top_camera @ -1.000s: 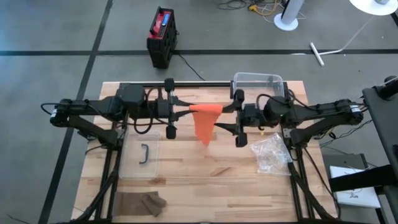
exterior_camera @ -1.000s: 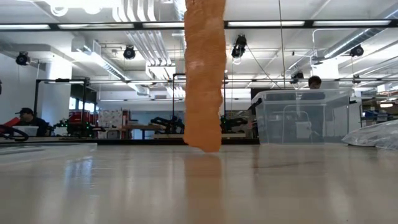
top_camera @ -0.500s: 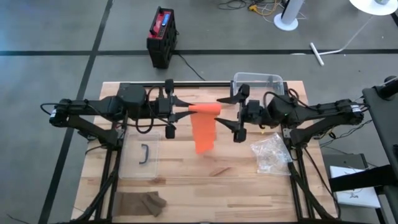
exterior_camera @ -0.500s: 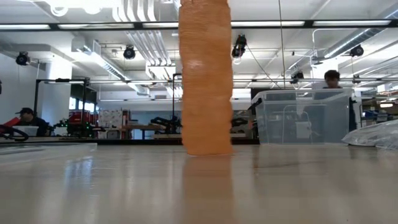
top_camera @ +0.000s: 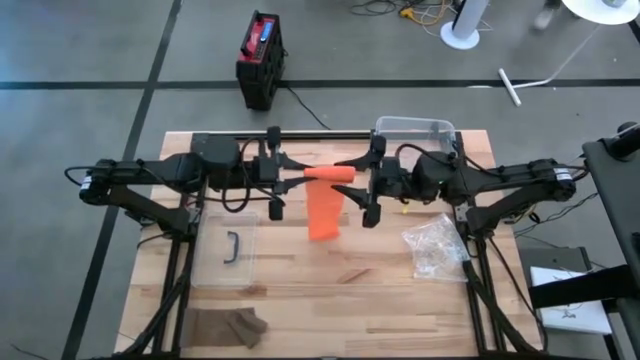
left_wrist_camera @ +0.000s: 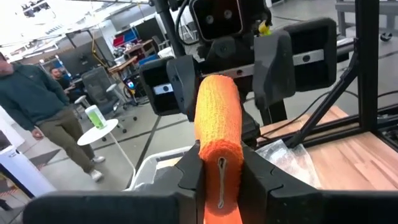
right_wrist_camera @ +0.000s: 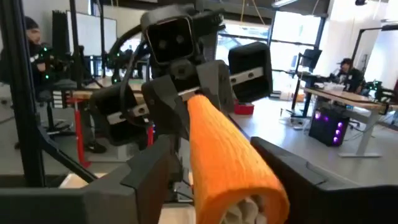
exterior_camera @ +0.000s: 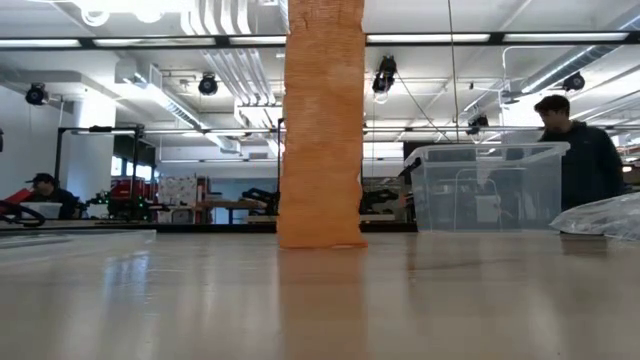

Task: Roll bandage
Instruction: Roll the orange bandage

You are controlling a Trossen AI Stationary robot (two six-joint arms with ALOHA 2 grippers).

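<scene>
The left gripper (top_camera: 296, 179) pinches the orange bandage (top_camera: 325, 205) roll at table centre; its tail hangs toward six o'clock. At three o'clock, the right gripper (top_camera: 358, 184) straddles the roll, fingers spread.

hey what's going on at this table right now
Two robot arms are rolling an orange bandage above the wooden table. The left gripper is shut on one end of the rolled part, and the right gripper straddles the other end with fingers open. The loose tail hangs down to the tabletop.
</scene>
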